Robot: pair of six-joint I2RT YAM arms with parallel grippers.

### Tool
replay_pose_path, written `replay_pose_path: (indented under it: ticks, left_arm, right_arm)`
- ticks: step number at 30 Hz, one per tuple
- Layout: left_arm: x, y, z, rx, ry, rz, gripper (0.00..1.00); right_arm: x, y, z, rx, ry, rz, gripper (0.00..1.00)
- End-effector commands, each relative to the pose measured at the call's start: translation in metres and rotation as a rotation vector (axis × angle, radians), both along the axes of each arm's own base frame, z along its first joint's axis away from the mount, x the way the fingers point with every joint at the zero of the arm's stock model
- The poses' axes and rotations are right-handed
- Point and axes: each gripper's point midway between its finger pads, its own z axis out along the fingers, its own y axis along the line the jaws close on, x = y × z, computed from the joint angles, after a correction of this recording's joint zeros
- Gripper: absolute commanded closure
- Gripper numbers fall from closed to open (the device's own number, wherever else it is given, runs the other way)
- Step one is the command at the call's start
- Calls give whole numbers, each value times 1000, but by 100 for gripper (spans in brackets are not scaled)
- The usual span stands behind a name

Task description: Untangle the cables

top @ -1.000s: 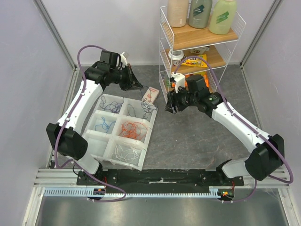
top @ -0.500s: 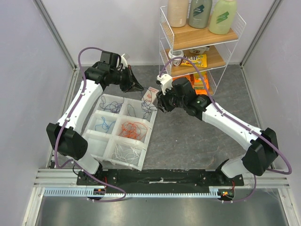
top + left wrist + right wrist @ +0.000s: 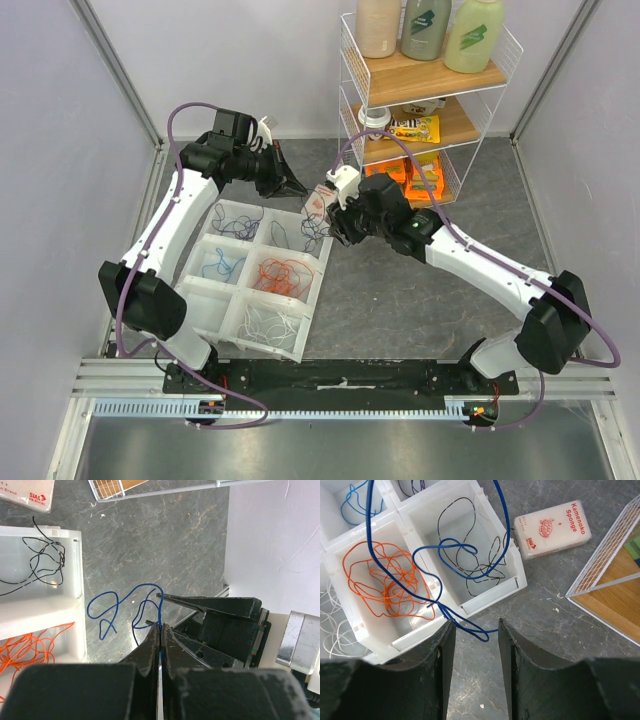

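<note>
much nearer now: finds the right gripper (image 3: 337, 228) swung away from the wire rack (image 3: 430, 120) at the table's far right and up to the far right corner of the tray (image 3: 322, 275), just beside the left gripper (image 3: 297, 187). sees its jaws narrower than a second ago yet apart, with nothing caught between them. leaves the left gripper where it was, above the tray's far edge, clamped tight on one blue cable (image 3: 447, 541). lets that cable hang in loose loops, with the low end showing just ahead of the right fingertips in the right wrist view. keeps the orange cables (image 3: 283, 275), white cables (image 3: 265, 320) and dark cables (image 3: 312, 232) apart in separate compartments. passes over a sponge packet (image 3: 552, 530) just off the tray's far right corner. reads as a two-handed pull about to start: probably calls for a catch on the free end, then a draw apart to straighten the loops. risks snagging the orange cables below if taken too low.
</note>
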Motion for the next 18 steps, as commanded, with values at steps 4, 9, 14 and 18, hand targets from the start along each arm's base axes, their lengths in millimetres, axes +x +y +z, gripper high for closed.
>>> replay_pose_path:
  ticks: [4,9,14,18]
  left_arm:
    - [-13,-10,20,-99,13,-78,98]
    - [-22,-11,18,-138,60,-121,98]
    - [-23,-8,15,-141,81,-125,98]
    - [-27,-9,11,-139,107,-135,98]
  right_arm:
    - [12,-4,17,24,-154,-77,53]
    - [9,0,26,48,-233,-44,57]
    - [4,2,26,46,-255,-21,53]
    - [2,1,36,60,-277,-22,54]
